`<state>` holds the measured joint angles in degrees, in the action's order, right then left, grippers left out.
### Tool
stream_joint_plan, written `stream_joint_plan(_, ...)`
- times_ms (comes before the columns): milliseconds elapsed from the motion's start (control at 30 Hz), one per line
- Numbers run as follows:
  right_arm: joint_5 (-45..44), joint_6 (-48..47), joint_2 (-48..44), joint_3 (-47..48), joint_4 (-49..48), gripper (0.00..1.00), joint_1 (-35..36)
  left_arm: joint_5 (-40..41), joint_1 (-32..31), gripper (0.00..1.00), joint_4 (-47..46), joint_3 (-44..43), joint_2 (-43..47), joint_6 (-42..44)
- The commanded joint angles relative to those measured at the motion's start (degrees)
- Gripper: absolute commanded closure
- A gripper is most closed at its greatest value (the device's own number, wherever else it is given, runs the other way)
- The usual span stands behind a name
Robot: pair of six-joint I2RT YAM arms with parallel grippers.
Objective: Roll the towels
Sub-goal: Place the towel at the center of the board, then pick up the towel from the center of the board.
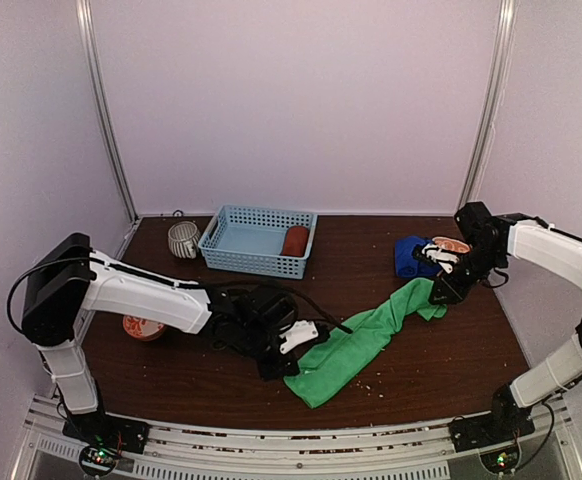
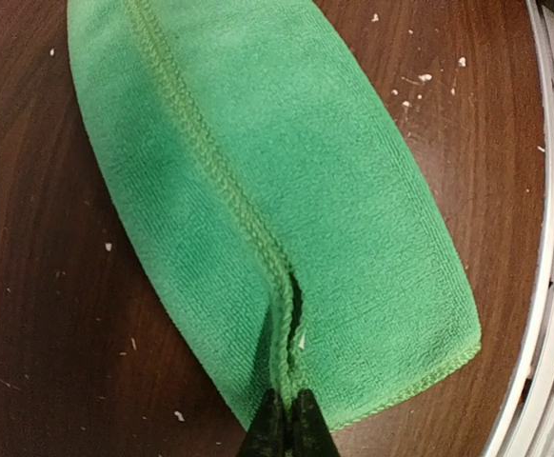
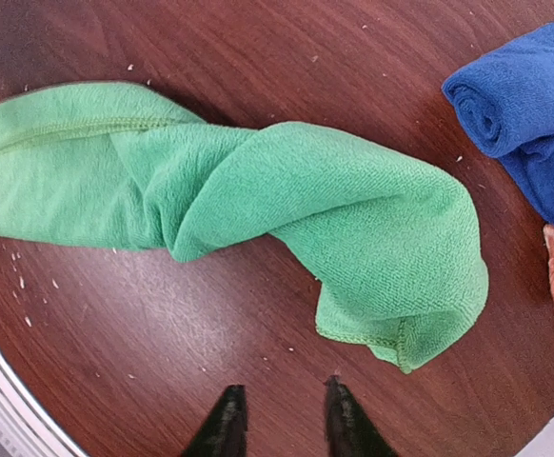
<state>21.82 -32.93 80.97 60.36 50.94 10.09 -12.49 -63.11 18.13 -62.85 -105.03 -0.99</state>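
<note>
The table is carrying all items. The green towel is lying unrolled, stretching diagonally across the middle, its far end bunching loosely. The basket is sitting at the back. The blue towel is resting rolled near the green towel's far end. The rust-red towel is lying rolled inside the basket. The left gripper is pinching a fold at the green towel's near end. The right gripper is hovering beside the far end, jaws apart, holding nothing.
</note>
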Motion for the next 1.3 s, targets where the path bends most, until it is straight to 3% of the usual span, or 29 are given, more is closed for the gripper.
stream_joint_plan(0,-1.4,0.6,0.2,-0.9,-1.7,0.6,-0.1,1.9,0.3,1.0,0.5,-2.4,0.0,0.1)
stream_joint_plan(100,-2.9,2.6,2.9,-0.2,-4.5,0.51,-0.1,5.8,0.9,1.0,1.0,-2.0,2.3,0.1)
stream_joint_plan(400,-8.0,9.8,20.5,9.7,-10.3,0.45,-0.1,10.6,8.6,1.0,2.4,-5.7,9.0,0.2)
stream_joint_plan(433,-7.8,9.9,21.7,10.7,-10.6,0.5,-0.1,11.5,9.2,1.0,2.8,-6.5,9.5,0.3)
stream_joint_plan(533,-5.9,9.3,23.2,14.0,-9.8,0.91,-0.1,14.8,10.5,1.0,4.1,-8.9,11.5,0.7)
stream_joint_plan(567,-5.1,9.0,22.6,15.1,-9.3,0.99,-0.1,16.3,10.5,1.0,4.5,-9.5,12.7,0.9)
stream_joint_plan(733,5.3,3.1,7.5,13.2,-5.3,1.0,0.7,17.6,10.6,1.0,5.3,-9.5,22.3,0.5)
stream_joint_plan(800,10.2,-4.3,-0.4,8.3,-2.3,1.0,1.7,14.7,10.6,1.0,5.3,-6.7,26.7,0.5)
stream_joint_plan(867,8.4,-11.7,-7.7,-1.4,-1.1,1.0,3.8,12.5,10.6,1.0,5.6,-2.9,29.8,-0.5)
stream_joint_plan(900,5.1,-14.5,-10.8,-5.9,-1.5,0.96,5.5,11.4,10.6,1.0,6.2,-1.0,30.4,-1.0)
stream_joint_plan(967,-1.5,-18.8,-14.7,-13.8,-1.5,0.74,9.4,7.9,10.6,1.0,8.4,2.2,29.6,-1.8)
stream_joint_plan(1000,-4.0,-19.5,-15.5,-16.1,-1.2,0.69,10.5,6.0,10.6,1.0,10.0,3.1,28.3,-2.0)
stream_joint_plan(1100,-6.1,-20.5,-15.0,-16.0,2.8,0.62,10.9,2.9,9.9,1.0,15.9,3.6,23.4,-2.3)
stream_joint_plan(1267,0.4,-19.3,-14.0,-8.6,5.8,0.6,8.7,1.5,9.7,1.0,16.6,4.2,21.6,-1.2)
